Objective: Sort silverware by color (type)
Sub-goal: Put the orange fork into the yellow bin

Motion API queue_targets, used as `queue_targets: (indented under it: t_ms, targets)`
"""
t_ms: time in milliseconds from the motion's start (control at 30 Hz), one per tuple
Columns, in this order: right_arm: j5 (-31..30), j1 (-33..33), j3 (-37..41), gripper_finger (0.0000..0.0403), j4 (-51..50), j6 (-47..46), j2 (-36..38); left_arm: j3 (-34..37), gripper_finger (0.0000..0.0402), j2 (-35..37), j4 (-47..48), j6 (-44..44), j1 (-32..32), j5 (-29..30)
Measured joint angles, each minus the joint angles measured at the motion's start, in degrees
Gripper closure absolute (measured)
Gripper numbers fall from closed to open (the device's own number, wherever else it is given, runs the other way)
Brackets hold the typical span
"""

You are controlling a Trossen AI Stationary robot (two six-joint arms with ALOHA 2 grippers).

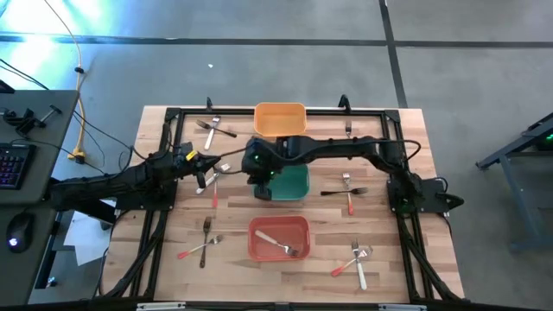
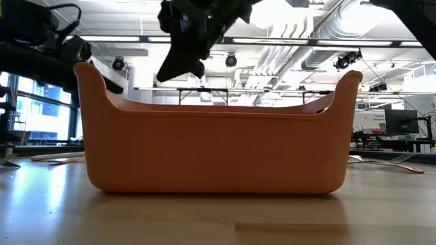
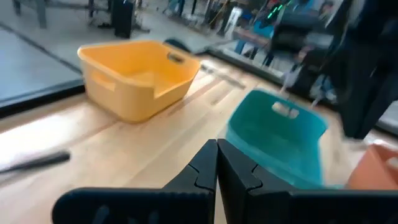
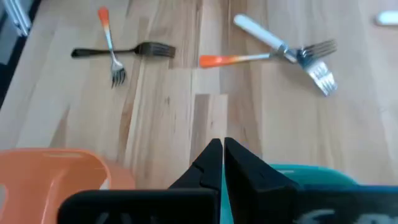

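Small forks lie scattered on the wooden table: a pair by the far left corner (image 1: 216, 129), a white and a red-handled one (image 1: 216, 178) beside my left gripper (image 1: 204, 176), a black and a red one near left (image 1: 203, 242), and one inside the red bin (image 1: 278, 243). In the right wrist view I see a black fork (image 4: 124, 51) crossed by an orange-handled one (image 4: 109, 45), and a white-handled (image 4: 262, 33) and an orange-handled fork (image 4: 235, 60). My left gripper (image 3: 216, 163) is shut with nothing between its fingers. My right gripper (image 4: 222, 155) is shut over the green bin's left edge (image 1: 259, 184).
The orange bin (image 1: 279, 119) stands at the far middle, the green bin (image 1: 292, 183) in the centre and the red bin (image 1: 279, 226) near the front, filling the low view (image 2: 218, 150). A black frame (image 1: 164, 138) runs around the table. My right arm (image 1: 346, 149) reaches across the far half.
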State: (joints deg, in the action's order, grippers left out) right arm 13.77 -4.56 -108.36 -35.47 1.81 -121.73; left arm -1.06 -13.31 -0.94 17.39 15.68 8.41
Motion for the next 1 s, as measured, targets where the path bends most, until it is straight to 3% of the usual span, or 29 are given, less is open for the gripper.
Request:
queue_targets:
  t_ms: [333, 667, 1000]
  targets:
    - [1.73, -6.63, 25.48, 0.0403, 23.18, -5.8, 17.5, -0.12, 0.0401, -8.69, 0.39, 4.63, -0.02, 0.71]
    - [-1.77, -12.15, 42.43, 0.0403, 24.56, -8.42, 35.82, -10.26, 0.0388, -16.57, 17.93, 6.53, -0.01, 3.44]
    - [-1.81, -16.02, 53.21, 0.0403, 24.6, -8.91, 48.34, -21.15, 0.0345, -25.84, 26.74, 11.0, 0.0, -1.47]
